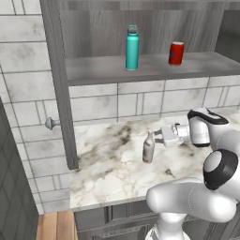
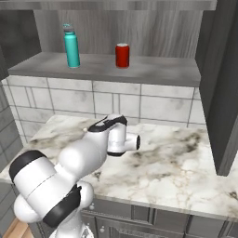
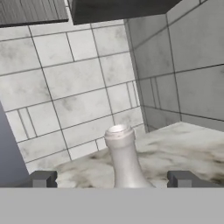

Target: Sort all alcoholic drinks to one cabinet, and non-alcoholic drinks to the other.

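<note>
Pale long-necked bottle (image 1: 148, 149) stands upright on the marble counter (image 1: 108, 164), its neck centred between the two fingertips (image 3: 43, 179) in the hand view, touching neither. Gripper (image 1: 158, 136) spread wide, level with the neck, holding nothing.

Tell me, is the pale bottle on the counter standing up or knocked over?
Standing up. The pale bottle rests on its base on the marble counter, neck pointing straight up, between the robot's open fingers.
</note>
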Tool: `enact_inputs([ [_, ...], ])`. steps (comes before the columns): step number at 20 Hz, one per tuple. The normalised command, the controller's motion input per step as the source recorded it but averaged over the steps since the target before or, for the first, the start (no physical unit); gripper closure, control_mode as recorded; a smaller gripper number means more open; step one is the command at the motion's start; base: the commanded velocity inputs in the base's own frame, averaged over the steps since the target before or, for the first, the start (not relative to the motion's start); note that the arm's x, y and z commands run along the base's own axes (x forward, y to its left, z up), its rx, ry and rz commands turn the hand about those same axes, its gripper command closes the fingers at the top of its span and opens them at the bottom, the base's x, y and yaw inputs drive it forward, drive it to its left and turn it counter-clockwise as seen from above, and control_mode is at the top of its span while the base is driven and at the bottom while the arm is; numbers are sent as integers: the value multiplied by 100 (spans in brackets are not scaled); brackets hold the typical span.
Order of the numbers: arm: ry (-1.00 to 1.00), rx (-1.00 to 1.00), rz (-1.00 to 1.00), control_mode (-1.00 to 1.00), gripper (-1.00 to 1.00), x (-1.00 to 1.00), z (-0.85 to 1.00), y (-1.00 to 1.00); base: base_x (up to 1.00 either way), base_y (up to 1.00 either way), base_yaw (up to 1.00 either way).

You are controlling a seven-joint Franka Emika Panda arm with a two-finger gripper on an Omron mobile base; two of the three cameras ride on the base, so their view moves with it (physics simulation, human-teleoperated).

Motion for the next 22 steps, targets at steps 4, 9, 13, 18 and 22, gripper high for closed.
enact_inputs([
  [4,1,0,-1,-100,-100,12,-1,11,0,0,0],
  [9,2,0,-1,-100,-100,19,-2,5,0,0,0],
  [13,3,0,-1,-100,-100,22,-4,1,0,0,0],
  [18,4,0,0,-100,-100,9,-10,0,0,0,0],
  [22,5,0,0,-100,-100,1,-14,1,0,0,0],
])
